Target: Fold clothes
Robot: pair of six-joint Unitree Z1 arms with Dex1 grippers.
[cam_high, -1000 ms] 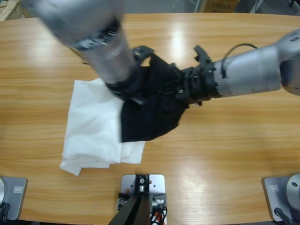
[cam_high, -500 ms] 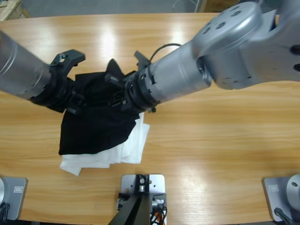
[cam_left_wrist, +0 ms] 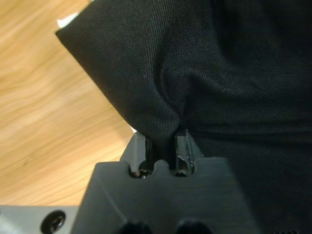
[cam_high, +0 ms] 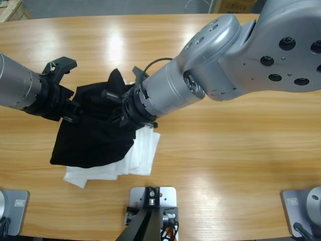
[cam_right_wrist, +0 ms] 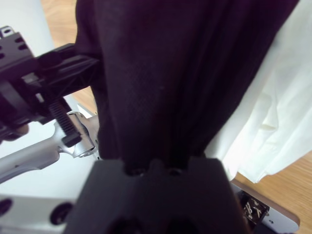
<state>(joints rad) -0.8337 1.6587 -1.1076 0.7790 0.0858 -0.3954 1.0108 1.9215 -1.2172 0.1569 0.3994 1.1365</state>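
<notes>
Item: black polo shirt (cam_high: 98,138), held up between two grippers over wooden table (cam_high: 225,150), lower hem draped across white folded garment pile (cam_high: 135,160) beneath. Collar, lettering and tag not visible.

Left gripper (cam_left_wrist: 163,146): closed on a bunched fold of the shirt's edge, cloth pinched between the fingers (cam_left_wrist: 183,148); enters the high view from the left (cam_high: 67,108).

Right gripper (cam_high: 118,108): reaches in from upper right, buried in dark fabric; closure not discernible in its wrist view.

Step in hand, judged: laying the shirt on top of the white pile.

Handling notes: keep both holds level and taut to remove sag; lower so the hem lands flat first; avoid dragging the white pile along; release only once cloth rests smooth on the pile.
</notes>
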